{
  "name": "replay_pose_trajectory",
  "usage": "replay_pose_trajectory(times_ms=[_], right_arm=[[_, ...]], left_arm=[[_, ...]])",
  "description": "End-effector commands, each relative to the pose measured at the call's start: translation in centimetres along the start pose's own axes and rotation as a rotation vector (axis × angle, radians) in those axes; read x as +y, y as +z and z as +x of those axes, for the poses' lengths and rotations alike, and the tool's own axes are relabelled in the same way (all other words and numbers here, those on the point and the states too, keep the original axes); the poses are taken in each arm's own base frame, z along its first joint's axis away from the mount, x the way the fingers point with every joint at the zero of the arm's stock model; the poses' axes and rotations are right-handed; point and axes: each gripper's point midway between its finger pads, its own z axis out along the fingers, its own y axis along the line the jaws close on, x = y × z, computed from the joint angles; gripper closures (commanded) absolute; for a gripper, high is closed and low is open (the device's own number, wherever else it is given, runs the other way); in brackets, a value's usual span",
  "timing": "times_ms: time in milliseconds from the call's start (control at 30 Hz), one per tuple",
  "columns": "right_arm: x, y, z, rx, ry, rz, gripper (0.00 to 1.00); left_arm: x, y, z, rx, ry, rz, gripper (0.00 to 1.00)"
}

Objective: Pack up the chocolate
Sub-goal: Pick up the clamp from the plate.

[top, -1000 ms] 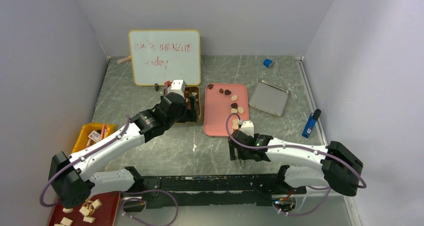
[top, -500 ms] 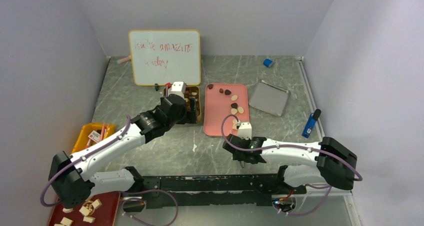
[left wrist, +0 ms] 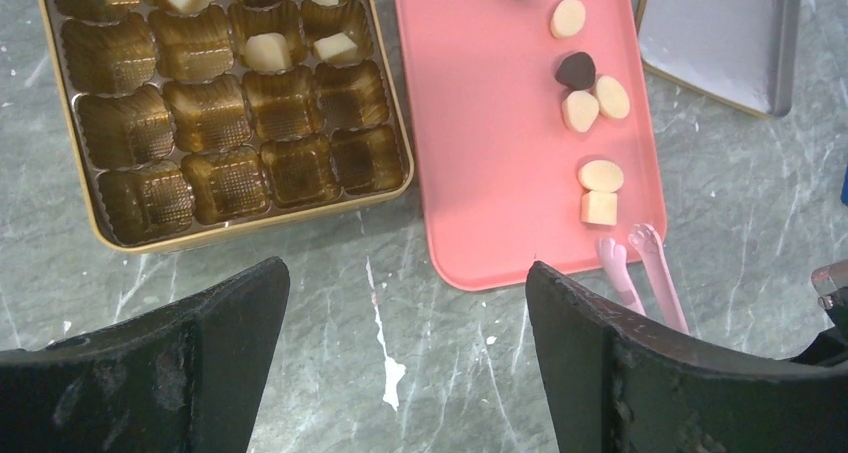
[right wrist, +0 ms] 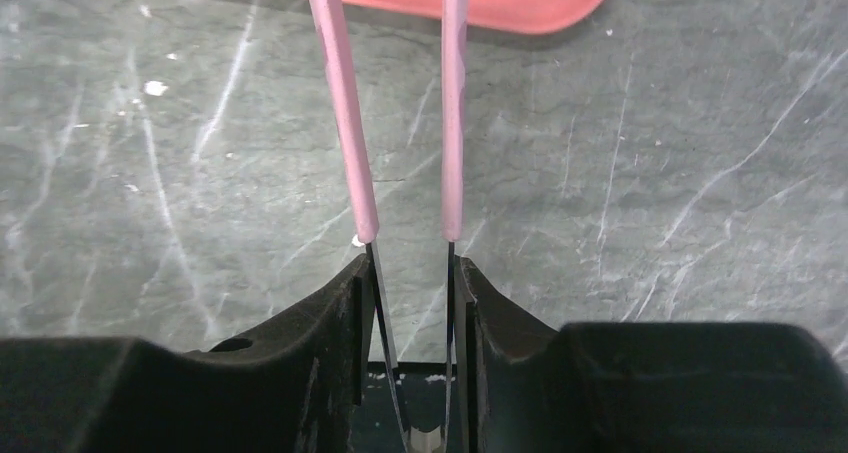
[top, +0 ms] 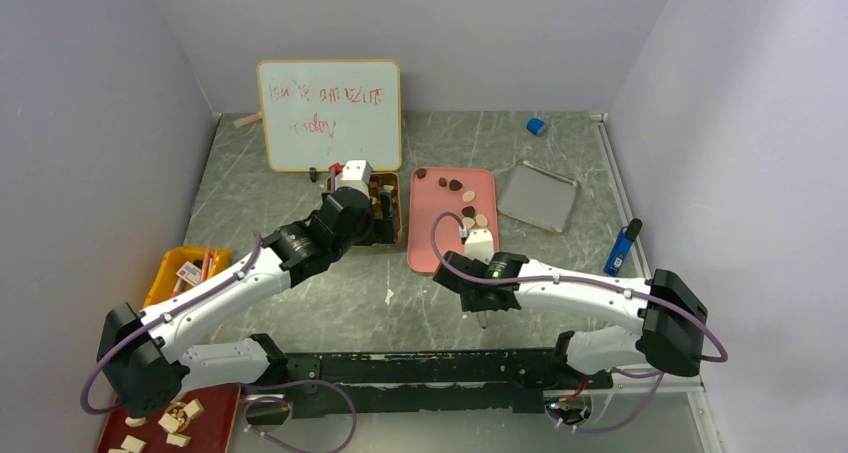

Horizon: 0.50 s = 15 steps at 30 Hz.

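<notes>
Several chocolate pieces, dark (left wrist: 575, 70) and tan (left wrist: 600, 176), lie on the pink tray (left wrist: 480, 173) (top: 440, 228). A few more sit in the far cups of the gold box (left wrist: 120, 123) (top: 393, 213). My left gripper (left wrist: 405, 273) (top: 380, 223) hovers open over the table, just in front of the box, holding nothing. My right gripper (right wrist: 413, 263) (top: 487, 278) is shut on pink tongs (right wrist: 345, 123) (left wrist: 650, 273). The tongs' arms stand apart and their tips reach the tray's near right corner, beside a pale piece (left wrist: 598, 208).
A whiteboard (top: 330, 113) stands at the back left. A silver lid (top: 538, 195) lies right of the pink tray. There is a small blue object (top: 536, 126) at the back and a blue lighter (top: 622, 246) at the right. A yellow bin (top: 185, 271) and a red tray with beige chunks (top: 170, 423) sit at the near left.
My right gripper has closed on the pink tongs and risen a little. The left arm has stayed still.
</notes>
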Motion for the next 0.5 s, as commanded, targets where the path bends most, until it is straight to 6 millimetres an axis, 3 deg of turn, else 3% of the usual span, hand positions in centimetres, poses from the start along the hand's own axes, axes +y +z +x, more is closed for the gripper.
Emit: replay_pose_trajectory(times_ms=[0,467], right_arm=[[0.0,-2.0,-1.0,0.025,-0.076,0.010,0.65],[-1.0,-1.8,-2.4,0.071,-0.077,0.039,0.65]], left_arm=[[-1.6,-0.2,-1.5,-0.053,-0.056,0.056,0.07],[-1.5,-0.1,-1.3,-0.057,-0.087,0.054,0.07]])
